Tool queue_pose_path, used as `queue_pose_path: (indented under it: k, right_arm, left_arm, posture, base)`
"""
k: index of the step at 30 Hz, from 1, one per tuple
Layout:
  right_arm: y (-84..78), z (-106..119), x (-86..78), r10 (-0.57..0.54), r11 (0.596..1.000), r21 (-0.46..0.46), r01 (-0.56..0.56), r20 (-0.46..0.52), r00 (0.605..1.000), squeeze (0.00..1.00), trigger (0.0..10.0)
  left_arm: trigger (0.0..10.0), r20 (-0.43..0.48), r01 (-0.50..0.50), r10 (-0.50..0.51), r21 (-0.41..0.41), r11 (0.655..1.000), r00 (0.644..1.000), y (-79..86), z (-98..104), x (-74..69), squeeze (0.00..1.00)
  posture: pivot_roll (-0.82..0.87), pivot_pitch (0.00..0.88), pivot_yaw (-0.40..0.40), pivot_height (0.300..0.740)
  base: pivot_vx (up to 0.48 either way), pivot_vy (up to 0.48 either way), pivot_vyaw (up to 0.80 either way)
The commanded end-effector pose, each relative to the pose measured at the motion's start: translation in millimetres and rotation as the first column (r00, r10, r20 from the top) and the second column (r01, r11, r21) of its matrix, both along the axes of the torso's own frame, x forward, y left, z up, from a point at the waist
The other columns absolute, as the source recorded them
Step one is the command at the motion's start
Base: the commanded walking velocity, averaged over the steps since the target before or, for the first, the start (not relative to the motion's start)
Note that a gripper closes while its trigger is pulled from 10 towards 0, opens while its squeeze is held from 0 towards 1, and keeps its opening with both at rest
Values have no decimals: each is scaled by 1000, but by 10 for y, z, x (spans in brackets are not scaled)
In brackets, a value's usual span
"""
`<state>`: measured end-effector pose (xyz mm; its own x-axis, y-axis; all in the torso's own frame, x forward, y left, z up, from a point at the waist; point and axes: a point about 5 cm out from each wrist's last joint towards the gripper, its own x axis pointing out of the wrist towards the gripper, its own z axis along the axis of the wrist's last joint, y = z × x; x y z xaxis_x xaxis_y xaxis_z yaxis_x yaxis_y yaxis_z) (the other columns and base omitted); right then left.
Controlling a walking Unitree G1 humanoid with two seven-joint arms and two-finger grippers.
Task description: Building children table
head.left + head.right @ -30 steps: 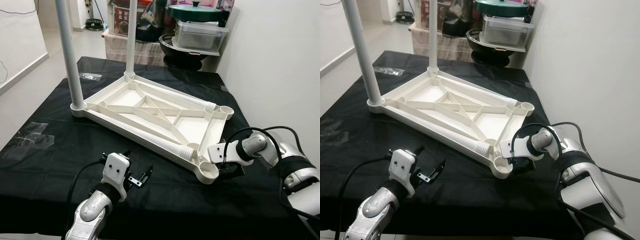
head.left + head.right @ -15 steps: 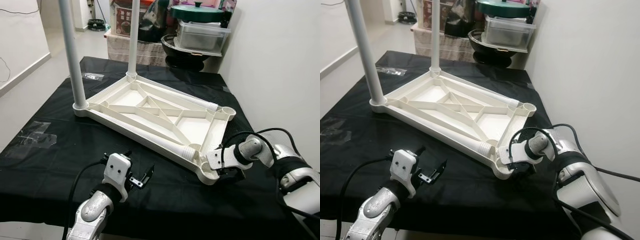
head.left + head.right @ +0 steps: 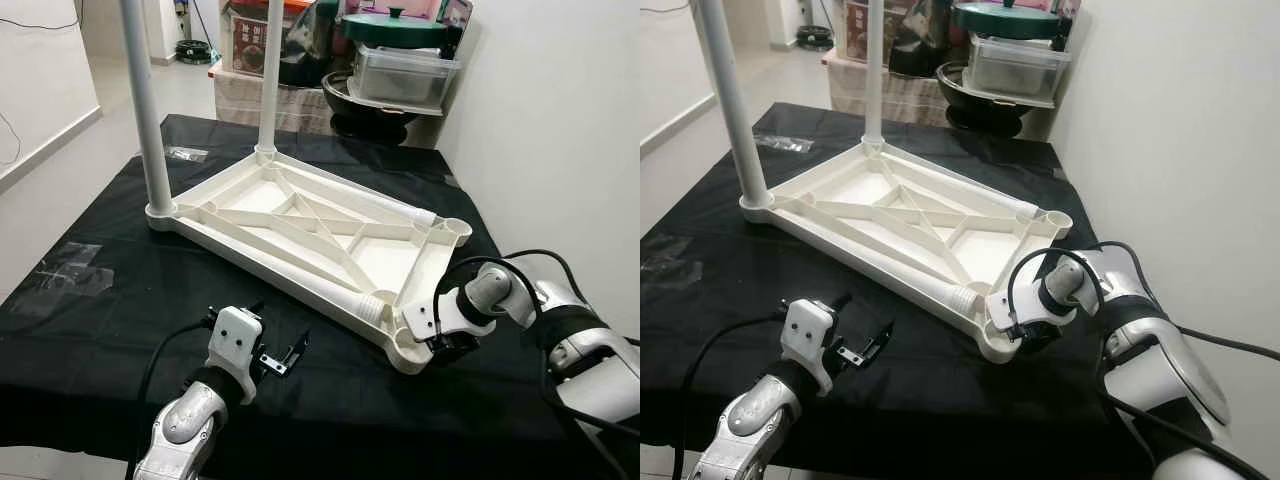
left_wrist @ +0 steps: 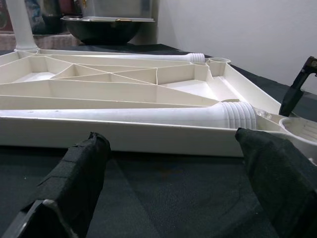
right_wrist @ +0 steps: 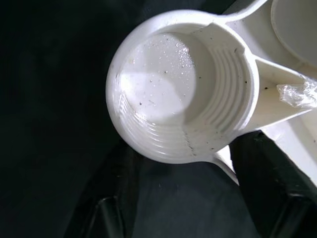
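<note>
The white plastic tabletop (image 3: 300, 225) lies upside down on the black cloth. Two white legs (image 3: 145, 110) stand upright in its far-left corner sockets. Two more legs lie inside its frame, one along the near edge (image 3: 330, 285) and one along the far edge (image 3: 380, 205). My right gripper (image 3: 448, 345) is at the near-right corner socket (image 5: 168, 84). Its fingers (image 5: 262, 168) stand open on either side of the socket's outer wall. My left gripper (image 3: 280, 355) hovers open over the cloth, in front of the tabletop's near edge (image 4: 148, 136), with nothing between its fingers.
Behind the table stand a lidded plastic box (image 3: 400, 70), a dark bowl (image 3: 370, 105) and other clutter. A white wall (image 3: 560, 150) runs close along the right. A small plastic bag (image 3: 185, 153) lies on the cloth at the far left. The cloth's front edge (image 3: 350, 440) is near.
My right gripper has slid left up to the near-right corner socket and now sits around it. That corner has shifted slightly left. The left gripper has stayed put.
</note>
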<state>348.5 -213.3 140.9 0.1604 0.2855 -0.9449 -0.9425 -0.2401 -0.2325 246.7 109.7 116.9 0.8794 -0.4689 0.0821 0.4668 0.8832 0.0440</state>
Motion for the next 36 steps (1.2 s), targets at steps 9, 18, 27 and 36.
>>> queue_pose_path:
  k: [9,18,27,36]
  right_arm:
    - [69,-218,-235,-42,977,188,100,-290,956,0,0]
    - [424,-117,-631,132,912,404,64,-439,889,0,0]
    - [724,-183,-670,137,875,481,54,-353,926,0,0]
    - [811,-272,-556,30,872,486,64,-184,982,0,10000]
  left_arm:
    - [10000,-23,6,-6,-2,1000,1000,-39,-55,-17,0]
    - [10000,-4,-52,52,-12,999,999,105,1,17,0]
    - [10000,20,-119,119,10,993,993,250,41,80,0]
    - [10000,23,-138,138,15,990,990,270,37,73,0]
  posture:
    - [47,0,-160,740]
    - [50,0,-152,740]
    - [59,0,-150,740]
    - [61,0,-148,740]
  base:
    - [0,0,0]
    - [0,0,0]
    - [0,0,0]
    - [0,0,0]
